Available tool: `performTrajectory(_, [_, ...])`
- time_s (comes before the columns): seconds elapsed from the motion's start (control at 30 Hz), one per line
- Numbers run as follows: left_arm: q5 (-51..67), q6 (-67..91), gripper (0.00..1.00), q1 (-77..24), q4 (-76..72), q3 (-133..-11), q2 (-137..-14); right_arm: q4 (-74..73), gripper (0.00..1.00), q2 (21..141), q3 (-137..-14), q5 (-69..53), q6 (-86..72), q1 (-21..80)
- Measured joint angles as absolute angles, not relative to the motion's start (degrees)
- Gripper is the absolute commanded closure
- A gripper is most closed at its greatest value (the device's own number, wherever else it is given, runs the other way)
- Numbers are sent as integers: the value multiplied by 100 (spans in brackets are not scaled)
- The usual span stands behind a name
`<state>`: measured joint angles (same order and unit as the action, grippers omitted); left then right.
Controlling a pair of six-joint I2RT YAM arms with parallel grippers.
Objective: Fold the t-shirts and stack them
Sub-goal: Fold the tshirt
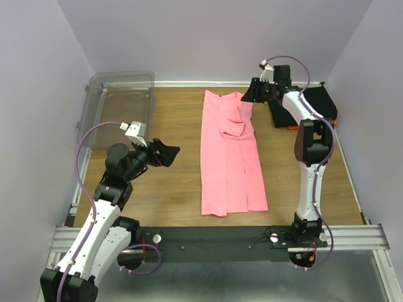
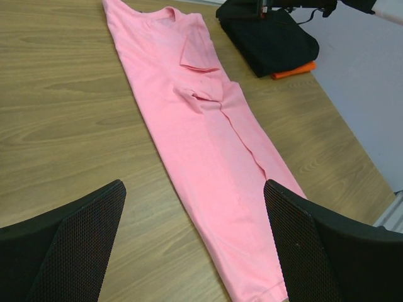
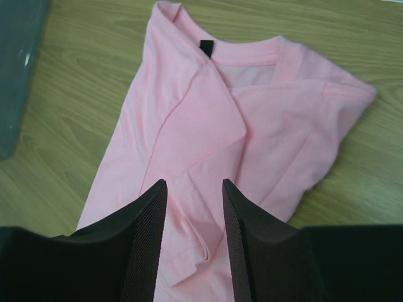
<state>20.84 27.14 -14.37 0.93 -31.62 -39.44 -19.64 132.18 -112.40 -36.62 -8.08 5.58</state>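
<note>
The salmon-pink t-shirt (image 1: 230, 157) lies on the wooden table, folded lengthwise into a long strip, collar at the far end. Its dark neck label (image 3: 206, 47) shows in the right wrist view. My right gripper (image 1: 247, 95) hovers over the collar end, jaws open and empty above the folded sleeves (image 3: 194, 189). My left gripper (image 1: 171, 152) is wide open and empty, just left of the shirt's middle; in its own view (image 2: 194, 189) it faces the strip's lower part. The folded black t-shirt (image 2: 271, 38) lies on the orange one (image 2: 295, 70) at the far right.
A clear plastic bin (image 1: 119, 107) stands at the far left corner; its edge shows in the right wrist view (image 3: 16, 63). Walls close the table on three sides. The right arm reaches over the black stack (image 1: 321, 100).
</note>
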Motion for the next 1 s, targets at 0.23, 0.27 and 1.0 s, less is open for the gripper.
performTrajectory(0.23, [2180, 2770, 2, -1437, -5, -3138, -3809, -1944, 48, 13487, -11476, -2893, -1323, 399])
performTrajectory(0.27, [2182, 2770, 2, -1437, -10, -3138, -3811, -1942, 48, 13627, -11594, -2842, -1413, 355])
performTrajectory(1.0, [2217, 2773, 2, -1437, -38, -3138, -4021, -1872, 88, 15690, -13749, -3181, -2488, 73])
